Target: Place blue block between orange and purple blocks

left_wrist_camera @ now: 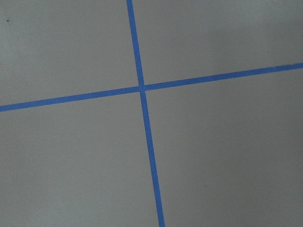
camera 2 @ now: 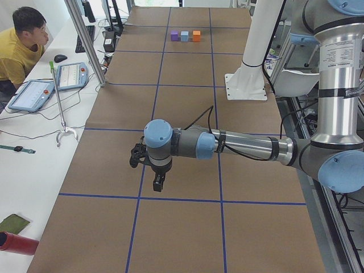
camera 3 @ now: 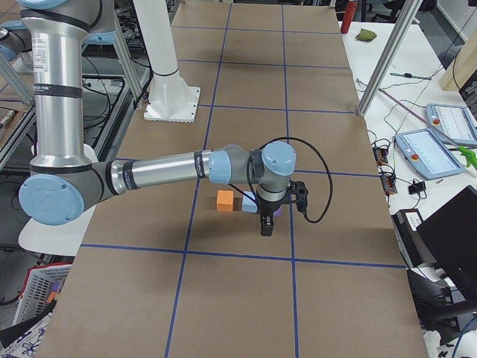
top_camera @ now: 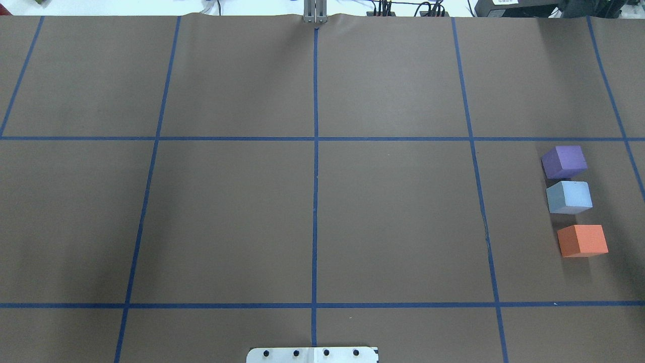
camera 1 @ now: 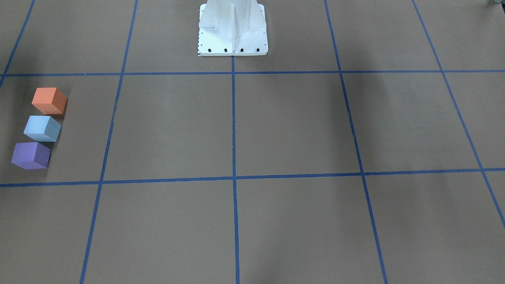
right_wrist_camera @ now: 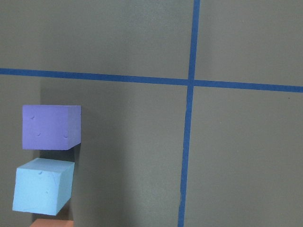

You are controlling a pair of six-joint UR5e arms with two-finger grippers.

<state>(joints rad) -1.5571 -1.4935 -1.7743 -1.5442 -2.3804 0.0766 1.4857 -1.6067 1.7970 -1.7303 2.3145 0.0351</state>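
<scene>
The blue block (top_camera: 569,196) sits on the brown table between the purple block (top_camera: 564,161) and the orange block (top_camera: 583,240), the three in a short row at the robot's right. The row also shows in the front view as orange (camera 1: 49,100), blue (camera 1: 42,128) and purple (camera 1: 30,155). The right wrist view shows the purple block (right_wrist_camera: 51,126) above the blue block (right_wrist_camera: 42,186). My right gripper (camera 3: 266,227) hangs above the table beside the row; I cannot tell whether it is open or shut. My left gripper (camera 2: 158,183) hangs over bare table far from the blocks; its state is also unclear.
The white robot base (camera 1: 232,35) stands at the table's near middle edge. Blue tape lines (top_camera: 315,151) mark a grid on the table. An operator (camera 2: 20,45) sits by tablets (camera 2: 31,94) on a side bench, with a metal post (camera 2: 85,40) next to it.
</scene>
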